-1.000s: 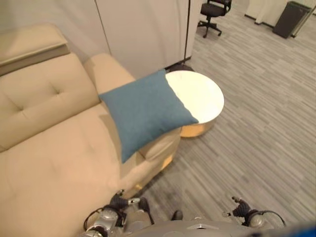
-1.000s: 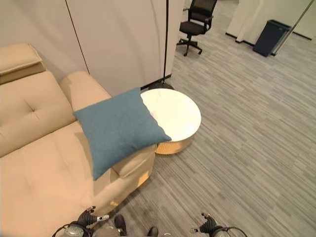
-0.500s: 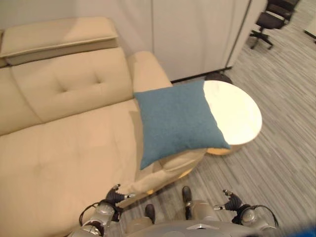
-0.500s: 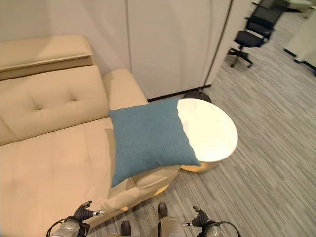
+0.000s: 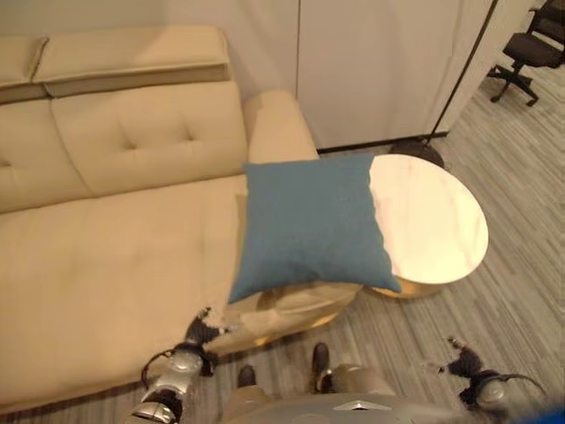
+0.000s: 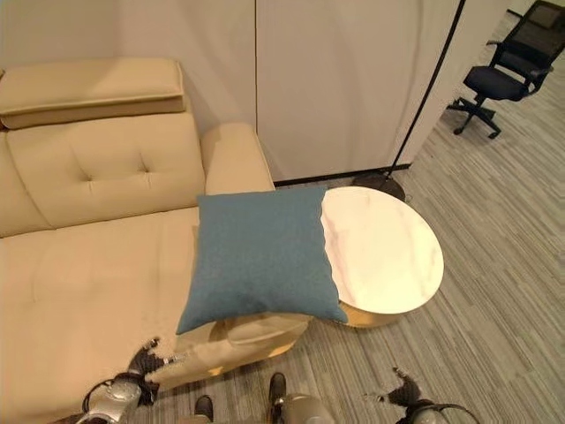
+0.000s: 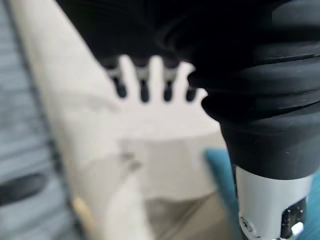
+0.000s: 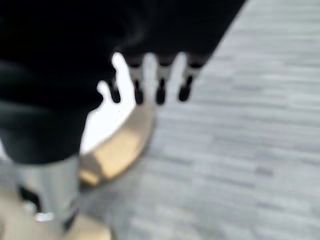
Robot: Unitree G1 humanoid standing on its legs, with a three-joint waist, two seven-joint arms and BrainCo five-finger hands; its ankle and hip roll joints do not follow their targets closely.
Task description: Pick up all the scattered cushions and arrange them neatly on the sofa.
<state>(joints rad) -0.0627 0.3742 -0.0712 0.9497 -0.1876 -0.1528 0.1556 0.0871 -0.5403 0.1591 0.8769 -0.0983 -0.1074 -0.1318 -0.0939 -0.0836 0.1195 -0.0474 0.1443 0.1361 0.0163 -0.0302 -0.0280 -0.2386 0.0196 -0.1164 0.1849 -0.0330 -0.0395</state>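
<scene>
A blue square cushion lies flat on the right armrest of the beige sofa, one edge hanging over the round table beside it. My left hand hovers low by the sofa's front edge, below the cushion's near corner, apart from it. In the left wrist view its fingers are straight and hold nothing, with a sliver of the cushion past them. My right hand hangs low over the carpet in front of the table, its fingers straight and empty.
A round white table with a gold base stands against the armrest. Behind it are a lamp's dark base and thin pole, a pale partition wall, and a black office chair. Grey striped carpet lies to the right.
The camera has swung left, so more of the sofa shows. The cushion lies as before on the armrest. Both hands stay low and empty.
</scene>
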